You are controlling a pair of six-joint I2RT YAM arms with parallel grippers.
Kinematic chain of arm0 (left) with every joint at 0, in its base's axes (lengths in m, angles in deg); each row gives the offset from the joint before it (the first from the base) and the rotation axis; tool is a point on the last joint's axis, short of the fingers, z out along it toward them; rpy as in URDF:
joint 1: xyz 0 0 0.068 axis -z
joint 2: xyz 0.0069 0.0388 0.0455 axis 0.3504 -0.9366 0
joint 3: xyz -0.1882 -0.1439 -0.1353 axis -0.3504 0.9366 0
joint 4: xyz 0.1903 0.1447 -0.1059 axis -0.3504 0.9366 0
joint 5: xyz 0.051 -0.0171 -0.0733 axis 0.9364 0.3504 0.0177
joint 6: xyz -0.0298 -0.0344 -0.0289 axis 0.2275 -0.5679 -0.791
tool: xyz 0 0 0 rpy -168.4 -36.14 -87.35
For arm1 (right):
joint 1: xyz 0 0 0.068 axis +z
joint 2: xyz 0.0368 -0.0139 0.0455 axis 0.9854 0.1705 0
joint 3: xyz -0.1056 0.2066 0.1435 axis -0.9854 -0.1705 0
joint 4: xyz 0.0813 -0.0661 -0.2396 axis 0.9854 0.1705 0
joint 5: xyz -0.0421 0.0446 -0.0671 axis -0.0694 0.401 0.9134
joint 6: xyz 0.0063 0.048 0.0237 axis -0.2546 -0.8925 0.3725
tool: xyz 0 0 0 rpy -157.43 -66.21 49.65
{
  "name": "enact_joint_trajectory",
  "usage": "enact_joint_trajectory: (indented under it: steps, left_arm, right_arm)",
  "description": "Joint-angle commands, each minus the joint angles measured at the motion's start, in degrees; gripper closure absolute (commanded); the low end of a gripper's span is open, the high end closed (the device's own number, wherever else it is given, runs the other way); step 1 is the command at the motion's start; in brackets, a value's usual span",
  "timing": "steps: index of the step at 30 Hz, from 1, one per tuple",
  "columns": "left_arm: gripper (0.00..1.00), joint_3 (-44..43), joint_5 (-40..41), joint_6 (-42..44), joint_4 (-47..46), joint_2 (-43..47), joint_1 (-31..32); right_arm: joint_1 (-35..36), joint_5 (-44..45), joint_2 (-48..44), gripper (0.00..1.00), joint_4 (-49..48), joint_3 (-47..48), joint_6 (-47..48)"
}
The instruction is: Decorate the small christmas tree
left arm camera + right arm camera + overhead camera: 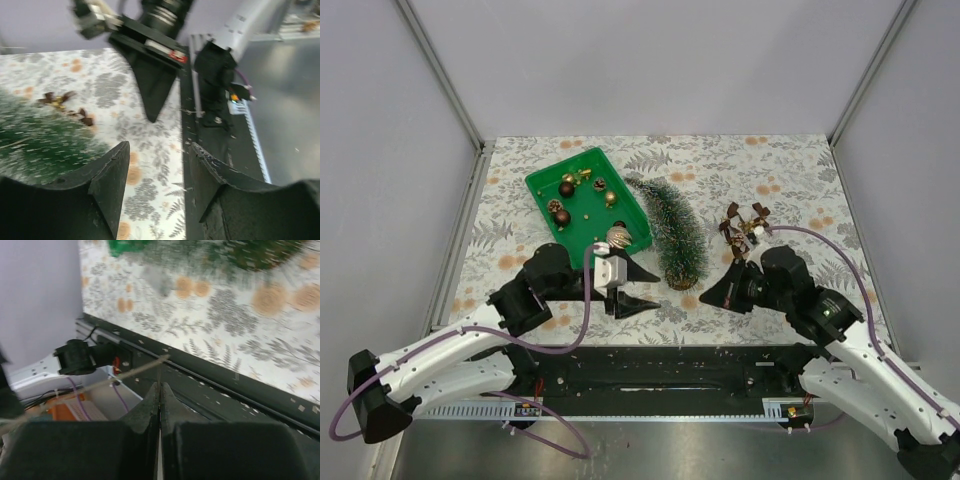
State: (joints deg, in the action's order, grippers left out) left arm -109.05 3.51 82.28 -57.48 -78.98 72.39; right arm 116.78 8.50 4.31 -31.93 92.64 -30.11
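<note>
The small christmas tree (672, 226) with the tan disc base (684, 281) lies on its side mid-table; it is a green blur in the left wrist view (40, 145) and the right wrist view (250, 252). My left gripper (638, 286) is open and empty just left of the tree's base, with patterned cloth between its fingers (160, 150). My right gripper (708, 298) is just right of the base, well above the table. Its jaws (160, 385) are shut on a thin tan string (125, 374) that trails left; what hangs on it is hidden.
A green tray (542, 182) with several brown and gold baubles sits left of the tree; a silvery bauble (618, 236) lies at its near corner. A cluster of brown star-shaped ornaments (744, 224) lies right of the tree. The black base rail (650, 365) runs along the near edge.
</note>
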Motion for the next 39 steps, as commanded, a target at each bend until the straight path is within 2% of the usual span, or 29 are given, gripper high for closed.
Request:
enact_joint_trajectory:
  steps: [1,6,15,20,25,31,34,36,39]
  left_arm:
    - [0.45,0.5,-9.1,5.3,7.0,1.1,2.4]
    - [0.43,2.0,-9.6,13.2,10.1,1.7,4.5]
    - [0.45,4.1,-8.3,21.1,10.5,2.8,7.4]
    - [0.47,3.1,-5.0,24.4,5.2,0.8,9.6]
    - [0.47,2.3,-0.3,33.4,1.7,-2.6,13.4]
    - [0.48,3.4,2.2,37.1,-3.0,-4.6,15.3]
    - [0.52,5.1,3.8,38.7,-9.5,-5.3,15.5]
    - [0.58,5.0,3.8,40.3,-9.6,-5.9,15.9]
    - [0.78,4.9,3.9,40.5,-9.4,-6.4,16.1]
  right_arm:
    - [5.9,1.6,4.1,1.0,-16.5,1.6,-4.9]
    - [11.9,4.1,10.4,1.0,-21.8,1.9,-5.4]
    - [13.6,7.3,10.4,1.0,-23.3,2.1,-5.8]
    - [13.8,7.1,11.9,1.0,-24.3,2.0,-6.1]
    - [14.2,7.4,11.8,1.0,-24.4,1.9,-6.1]
    - [14.3,7.7,10.1,1.0,-23.4,1.3,-6.3]
    - [14.5,7.5,9.6,1.0,-23.1,0.9,-6.2]
    - [14.3,7.5,9.2,1.0,-22.9,0.9,-6.2]
    - [14.4,7.7,8.6,1.0,-22.5,0.7,-6.1]
